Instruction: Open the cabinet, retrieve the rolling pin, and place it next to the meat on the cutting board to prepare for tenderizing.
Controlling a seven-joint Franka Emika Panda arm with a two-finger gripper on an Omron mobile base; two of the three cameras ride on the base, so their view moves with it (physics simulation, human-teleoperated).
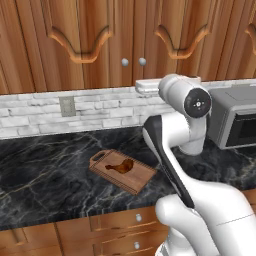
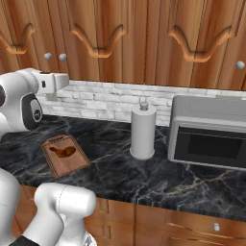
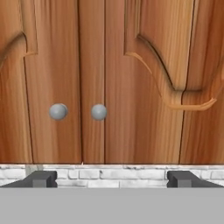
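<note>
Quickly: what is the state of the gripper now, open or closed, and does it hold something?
Gripper: open, holding nothing, facing the closed cabinet doors.

White brick backsplash (image 1: 100,112) with a grey wall outlet (image 1: 67,106) runs above a black marbled counter (image 1: 45,175). Low wooden drawers (image 2: 192,226) with silver knobs sit below. A grey microwave (image 2: 211,132) stands beside a paper-towel roll (image 2: 143,130).

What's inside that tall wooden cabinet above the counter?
Nothing inside shows: both doors of the cabinet are shut, knobs side by side. Whatever it holds is hidden.
</note>
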